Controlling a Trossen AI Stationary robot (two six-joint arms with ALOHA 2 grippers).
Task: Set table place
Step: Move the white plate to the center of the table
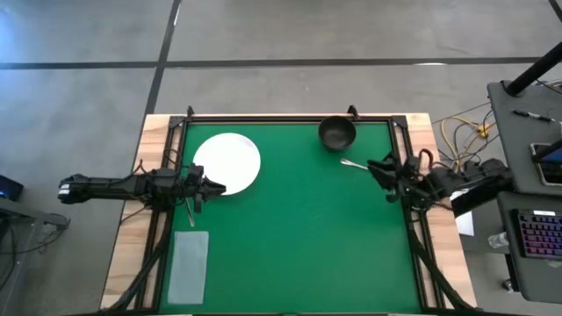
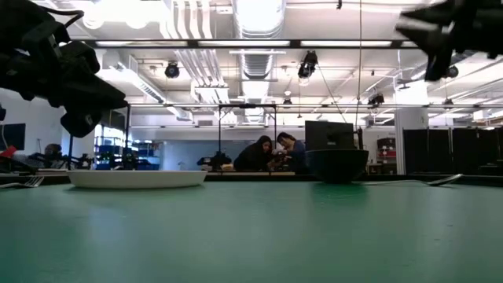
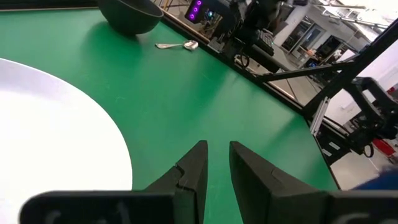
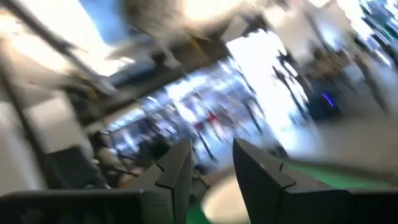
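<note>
The round white plate lies flat on the green table, far left. The dark bowl stands at the far edge. The silver spoon lies near the bowl. The fork lies flat beside the plate's near edge. My left gripper hovers at the plate's near left rim, open and holding nothing. My right gripper is by the spoon's right end, raised and tipped upward, open and holding nothing.
A pale grey napkin lies flat at the near left corner. Black rails and wooden edges frame the table. The green top's middle and near right are bare. A desk with a keyboard stands off the table's right side. People sit in the room beyond.
</note>
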